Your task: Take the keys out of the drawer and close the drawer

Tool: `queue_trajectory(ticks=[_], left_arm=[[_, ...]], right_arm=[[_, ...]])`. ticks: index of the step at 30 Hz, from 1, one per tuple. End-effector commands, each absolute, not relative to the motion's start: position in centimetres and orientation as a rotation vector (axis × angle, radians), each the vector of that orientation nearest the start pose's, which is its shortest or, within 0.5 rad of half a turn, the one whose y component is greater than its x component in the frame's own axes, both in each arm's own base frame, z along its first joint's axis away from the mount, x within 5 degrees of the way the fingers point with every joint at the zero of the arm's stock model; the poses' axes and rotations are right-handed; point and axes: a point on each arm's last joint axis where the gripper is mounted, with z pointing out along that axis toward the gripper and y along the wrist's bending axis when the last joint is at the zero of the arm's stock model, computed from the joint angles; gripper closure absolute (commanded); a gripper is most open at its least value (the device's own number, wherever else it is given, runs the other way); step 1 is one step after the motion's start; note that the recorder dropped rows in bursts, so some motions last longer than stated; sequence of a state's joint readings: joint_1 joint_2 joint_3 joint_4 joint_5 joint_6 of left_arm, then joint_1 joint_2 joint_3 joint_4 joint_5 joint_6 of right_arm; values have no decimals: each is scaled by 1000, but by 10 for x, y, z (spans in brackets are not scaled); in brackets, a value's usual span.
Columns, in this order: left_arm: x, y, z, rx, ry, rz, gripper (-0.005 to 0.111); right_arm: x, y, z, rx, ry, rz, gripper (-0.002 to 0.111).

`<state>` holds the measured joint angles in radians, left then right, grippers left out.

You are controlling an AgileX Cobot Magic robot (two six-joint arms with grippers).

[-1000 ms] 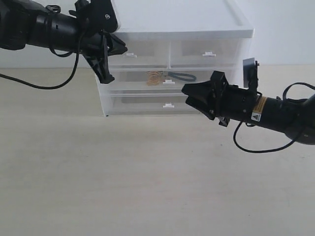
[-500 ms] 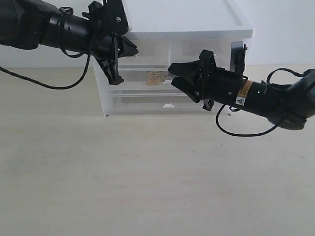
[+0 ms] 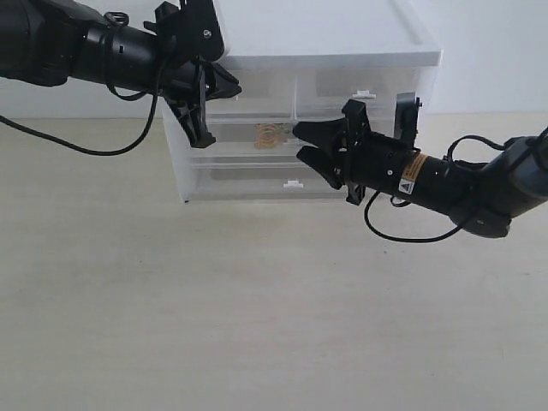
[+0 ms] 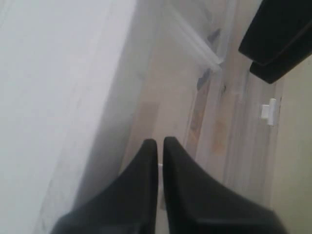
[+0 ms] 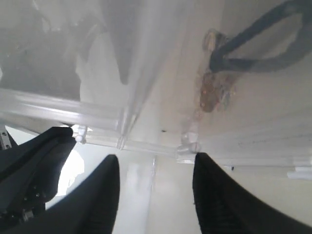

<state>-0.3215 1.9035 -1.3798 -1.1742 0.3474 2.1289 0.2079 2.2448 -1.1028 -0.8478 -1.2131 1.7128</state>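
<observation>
Though keys (image 3: 271, 135) blur behind the drawer (image 3: 235, 142) front, right fingers (image 3: 321, 133) parted nearby

Exterior view: right pincer (image 3: 297, 140) sits over the middle of the drawer (image 3: 235, 141) front, and whether its tips touch the tab handle is too small to tell. Keys (image 3: 271, 135) show only as a faint gold smudge through the plastic, 12 o'clock of centre; clasps and charm unreadable. Left arm (image 3: 51, 47) is cut off at the 9 o'clock edge, right arm (image 3: 488, 184) at 3 o'clock.

Left wrist view: everything soft. Left pincer (image 4: 160, 142) tips are almost together; can't tell if anything is pinched.

Right wrist view: keys (image 5: 213, 95) blurred behind plastic, strap (image 5: 253, 44) cut by the frame edge.
</observation>
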Motion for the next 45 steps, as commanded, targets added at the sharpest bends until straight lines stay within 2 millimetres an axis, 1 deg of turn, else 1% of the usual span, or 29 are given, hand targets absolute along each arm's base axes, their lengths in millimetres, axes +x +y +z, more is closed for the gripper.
queue_trajectory(ticks=[1,7,13,17,25,33,37,40,42,45], left_arm=[[418,-156,246,1339,1598,164,103],[418,-156,246,1339,1598,164,103],[418,-156,246,1339,1598,164,103],[418,-156,246,1339,1598,164,103],[418,-156,246,1338,1598,166,103],[418,-156,246,1339,1598,164,103],[418,-156,246,1339,1598,164,103],[418,-156,246,1339,1598,164,103],[418,-156,246,1339,1598,164,103],[418,-156,246,1339,1598,164,103]], right_arm=[[393,156,117,301,1849,1762,66],[392,157,116,295,1851,1760,66],[394,156,114,311,1870,1720,66],[393,157,109,306,1928,1697,66],[396,154,110,357,1901,1676,66],[402,155,115,365,1873,1671,66],[403,154,111,375,1903,1616,67],[403,154,111,372,1904,1611,67],[403,154,111,374,1904,1610,71],[404,153,112,370,1884,1615,87]])
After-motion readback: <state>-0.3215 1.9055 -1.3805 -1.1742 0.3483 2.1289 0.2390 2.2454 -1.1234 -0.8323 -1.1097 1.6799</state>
